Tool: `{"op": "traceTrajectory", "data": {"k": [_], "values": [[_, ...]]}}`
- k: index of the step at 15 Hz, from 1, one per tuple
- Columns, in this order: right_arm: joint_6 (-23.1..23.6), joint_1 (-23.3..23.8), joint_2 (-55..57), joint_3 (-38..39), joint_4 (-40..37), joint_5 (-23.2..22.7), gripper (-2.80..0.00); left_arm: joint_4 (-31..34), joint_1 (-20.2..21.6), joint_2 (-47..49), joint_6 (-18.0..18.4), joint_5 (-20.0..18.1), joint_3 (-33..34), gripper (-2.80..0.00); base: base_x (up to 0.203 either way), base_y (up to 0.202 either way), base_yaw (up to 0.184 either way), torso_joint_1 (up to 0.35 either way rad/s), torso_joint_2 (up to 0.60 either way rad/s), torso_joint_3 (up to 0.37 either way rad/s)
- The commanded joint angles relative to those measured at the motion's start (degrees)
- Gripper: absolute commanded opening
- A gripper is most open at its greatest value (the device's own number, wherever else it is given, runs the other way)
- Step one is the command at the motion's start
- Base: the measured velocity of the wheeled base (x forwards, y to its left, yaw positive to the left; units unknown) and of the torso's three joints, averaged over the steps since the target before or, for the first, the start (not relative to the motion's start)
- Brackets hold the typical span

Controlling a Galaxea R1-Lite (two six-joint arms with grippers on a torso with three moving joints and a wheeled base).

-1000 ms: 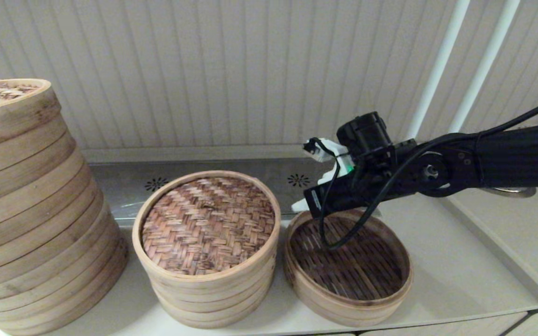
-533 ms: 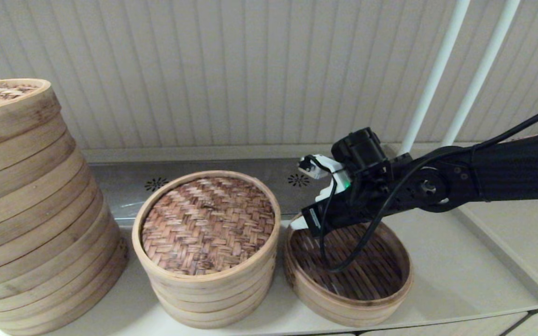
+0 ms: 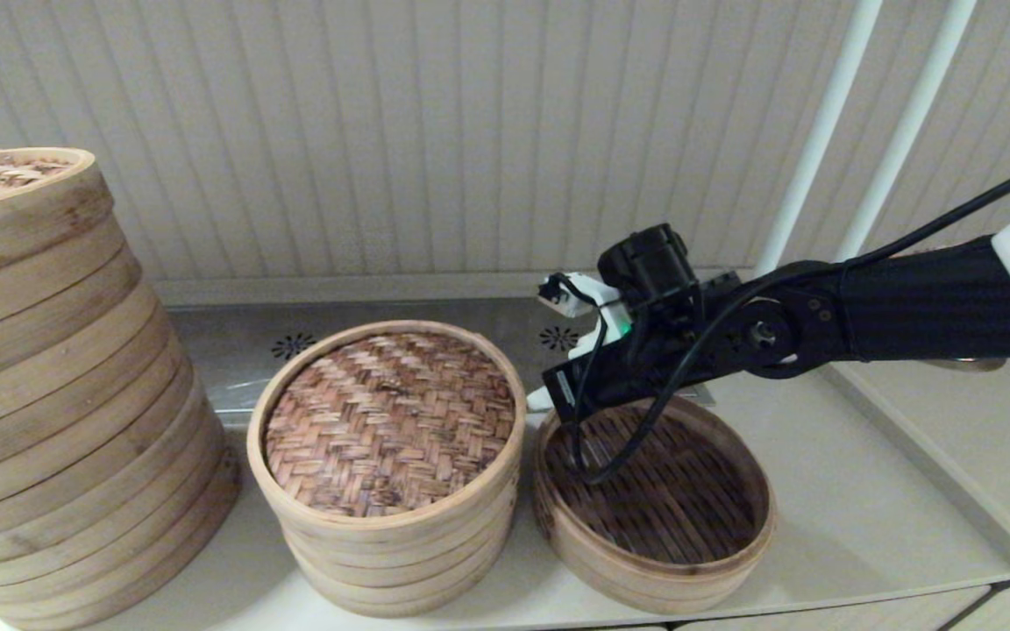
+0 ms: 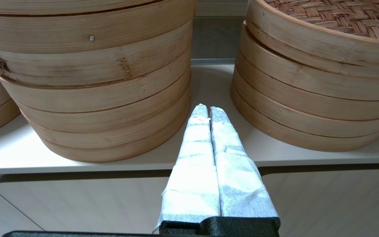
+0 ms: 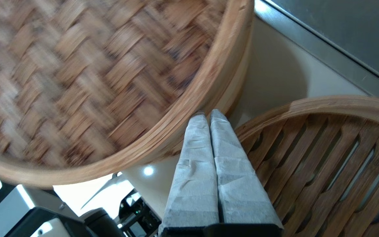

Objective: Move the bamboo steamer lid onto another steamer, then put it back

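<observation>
Reddish-brown herringbone-woven bamboo steamer lid (image 3: 389, 422) looks light, stiff; I'd grip its pale rim. Right gripper (image 5: 207, 114) empty, fingers pressed together.

right hand (image 5: 207, 115): fingers pressed together, arm outstretched | left hand (image 4: 208, 110): fingers together, low

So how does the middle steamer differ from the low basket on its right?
The middle steamer is a stack of several tiers; the low basket is one tier. The middle steamer wears the woven lid; the low basket is open, showing dark slats. The right gripper hangs by the basket's far rim. Both are round, pale-rimmed bamboo.
</observation>
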State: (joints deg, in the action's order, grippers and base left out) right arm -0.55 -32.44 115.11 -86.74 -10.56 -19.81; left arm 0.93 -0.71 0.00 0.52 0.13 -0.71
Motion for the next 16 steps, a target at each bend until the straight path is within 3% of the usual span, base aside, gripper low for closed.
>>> {"op": "traceTrajectory", "data": {"k": [1, 11, 16], "values": [[-0.1, 0.0, 1.8, -1.6, 0.0, -0.1, -2.8, 0.0, 0.0, 0.1, 0.0, 0.0, 0.0, -2.8, 0.0, 0.0, 0.0, 0.0, 0.0, 0.0], [-0.8, 0.6, 2.8, -7.6, -0.1, -0.1, -2.8, 0.0, 0.0, 0.1, 0.0, 0.0, 0.0, -2.8, 0.0, 0.0, 0.0, 0.0, 0.0, 0.0], [-0.9, 1.4, 1.1, -4.9, -0.1, -0.1, -2.8, -0.1, 0.0, 0.1, 0.1, 0.0, 0.0, -2.8, 0.0, 0.0, 0.0, 0.0, 0.0, 0.0]]}}
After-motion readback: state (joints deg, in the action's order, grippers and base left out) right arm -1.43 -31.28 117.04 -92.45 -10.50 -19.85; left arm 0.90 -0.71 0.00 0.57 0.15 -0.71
